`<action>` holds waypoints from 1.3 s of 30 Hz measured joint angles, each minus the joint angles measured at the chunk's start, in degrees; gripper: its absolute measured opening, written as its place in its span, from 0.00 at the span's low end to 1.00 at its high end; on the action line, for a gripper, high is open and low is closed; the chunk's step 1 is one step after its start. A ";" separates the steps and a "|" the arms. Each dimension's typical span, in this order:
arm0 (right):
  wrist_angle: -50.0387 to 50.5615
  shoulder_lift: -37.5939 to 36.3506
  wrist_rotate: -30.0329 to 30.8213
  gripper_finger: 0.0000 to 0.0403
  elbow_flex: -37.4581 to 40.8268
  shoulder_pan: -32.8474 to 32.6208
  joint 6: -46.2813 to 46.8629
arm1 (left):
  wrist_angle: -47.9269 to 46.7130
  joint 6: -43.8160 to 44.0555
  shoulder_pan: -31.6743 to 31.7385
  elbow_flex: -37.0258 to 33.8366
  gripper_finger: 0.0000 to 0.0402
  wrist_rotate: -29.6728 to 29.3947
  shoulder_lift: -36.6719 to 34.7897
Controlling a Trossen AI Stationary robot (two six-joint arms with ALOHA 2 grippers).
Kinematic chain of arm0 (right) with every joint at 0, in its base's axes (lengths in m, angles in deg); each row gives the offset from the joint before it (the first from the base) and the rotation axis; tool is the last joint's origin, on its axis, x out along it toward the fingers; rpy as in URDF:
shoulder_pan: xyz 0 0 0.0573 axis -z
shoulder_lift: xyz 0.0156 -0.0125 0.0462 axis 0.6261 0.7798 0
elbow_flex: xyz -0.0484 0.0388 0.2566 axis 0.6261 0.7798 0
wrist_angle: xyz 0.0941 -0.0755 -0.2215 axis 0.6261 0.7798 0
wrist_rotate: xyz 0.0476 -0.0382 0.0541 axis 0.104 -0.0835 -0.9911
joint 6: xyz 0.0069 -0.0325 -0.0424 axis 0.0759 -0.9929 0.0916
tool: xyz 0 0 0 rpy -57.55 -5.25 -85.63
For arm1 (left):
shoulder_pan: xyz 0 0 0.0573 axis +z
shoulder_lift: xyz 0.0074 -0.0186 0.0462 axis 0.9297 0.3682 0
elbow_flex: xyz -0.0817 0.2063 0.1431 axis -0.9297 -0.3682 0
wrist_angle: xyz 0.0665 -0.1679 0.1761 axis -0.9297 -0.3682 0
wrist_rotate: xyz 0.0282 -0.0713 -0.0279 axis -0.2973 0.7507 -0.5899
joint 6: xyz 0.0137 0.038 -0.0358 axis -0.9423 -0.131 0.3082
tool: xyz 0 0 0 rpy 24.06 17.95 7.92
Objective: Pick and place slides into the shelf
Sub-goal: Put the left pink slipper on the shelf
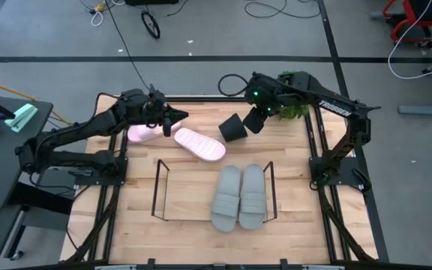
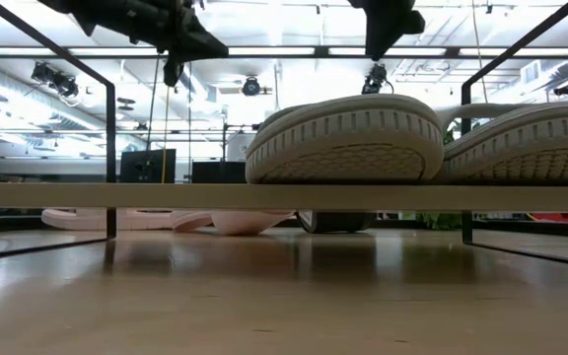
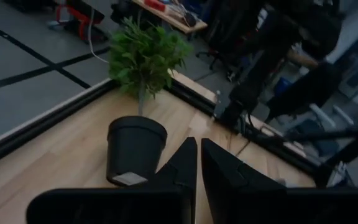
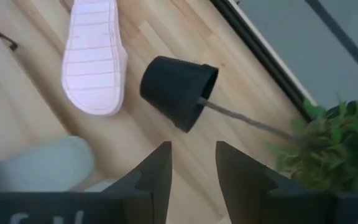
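Observation:
Two grey slides (image 1: 227, 196) (image 1: 252, 195) lie side by side on the right half of the black wire shelf (image 1: 158, 187); in the low view their soles (image 2: 348, 138) rest on the shelf's deck (image 2: 264, 195). One pink slide (image 1: 199, 144) lies sole up on the table beyond the shelf and also shows in the right wrist view (image 4: 95, 56). The other pink slide (image 1: 141, 135) lies partly under my left arm. My left gripper (image 1: 182, 116) (image 3: 199, 162) hovers shut above the pink slides. My right gripper (image 1: 255, 124) (image 4: 191, 165) hangs open above the pot, holding nothing.
A small black pot (image 1: 233, 129) (image 4: 178, 90) lies tipped on its side, right of the sole-up pink slide. Its green plant (image 1: 295, 109) points to the far right corner. Black metal rails (image 1: 317, 150) edge the table. The shelf's left half is bare.

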 joint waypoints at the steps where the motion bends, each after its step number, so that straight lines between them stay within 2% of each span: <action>1: 0.00 0.00 0.02 0.32 0.00 0.35 -1.29 | 0.08 0.58 0.33 0.01 0.06 -0.25 -0.02; 6: -0.46 0.00 0.00 0.32 0.00 1.85 -6.26 | -0.12 2.23 1.32 0.01 0.07 -3.63 -0.02; 12: -2.46 0.02 -0.13 0.32 0.00 2.17 -12.12 | -1.25 11.68 1.53 0.04 0.08 -7.47 -0.02; 20: -5.91 0.07 -3.99 0.32 0.00 2.17 -13.62 | -18.17 17.65 5.50 0.05 0.05 -13.62 -0.04; 25: -6.69 0.07 -4.22 0.32 0.00 2.17 -11.04 | -24.72 17.76 10.73 0.05 0.01 -14.94 -0.03; 29: -7.00 0.07 -4.22 0.32 0.00 2.17 -8.56 | -32.41 16.83 16.11 0.05 0.02 -15.07 -0.02; 34: -8.29 0.07 -4.22 0.32 0.00 2.17 -4.97 | -41.04 11.49 21.39 0.05 0.03 -14.98 -0.04; 39: -8.66 0.07 -4.20 0.32 0.00 2.17 -0.54 | -45.44 6.64 23.31 0.03 0.01 -13.90 -0.04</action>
